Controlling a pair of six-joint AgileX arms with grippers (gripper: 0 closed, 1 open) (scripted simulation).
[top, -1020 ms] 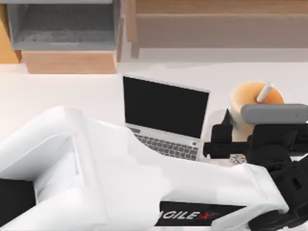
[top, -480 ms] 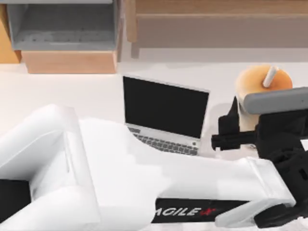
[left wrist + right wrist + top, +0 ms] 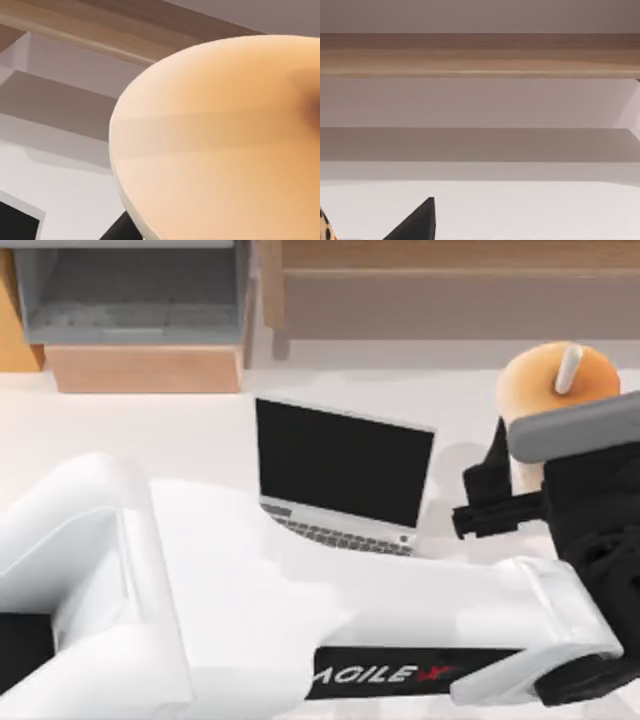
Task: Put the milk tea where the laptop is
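The milk tea [image 3: 548,390], a tan-orange cup with an orange lid and white straw, is at the right of the table, held off the surface by my left gripper [image 3: 515,485], which is shut on its side. My left arm stretches across the front of the table from the left. In the left wrist view the cup's wall [image 3: 225,150] is very close, with a black finger [image 3: 117,232] beside it. The laptop [image 3: 345,475] stands open in the middle, left of the cup, with its black screen upright and its keyboard partly hidden by my arm. A speckled bit of the cup's base [image 3: 324,229] appears in the right wrist view.
A grey open box [image 3: 130,300] on a wooden block sits at the back left. A long wooden shelf [image 3: 450,290] runs along the back right. White tabletop [image 3: 150,430] lies bare to the laptop's left.
My left gripper has risen with the milk tea in it, carrying it a little right and toward the back. The laptop has not moved.
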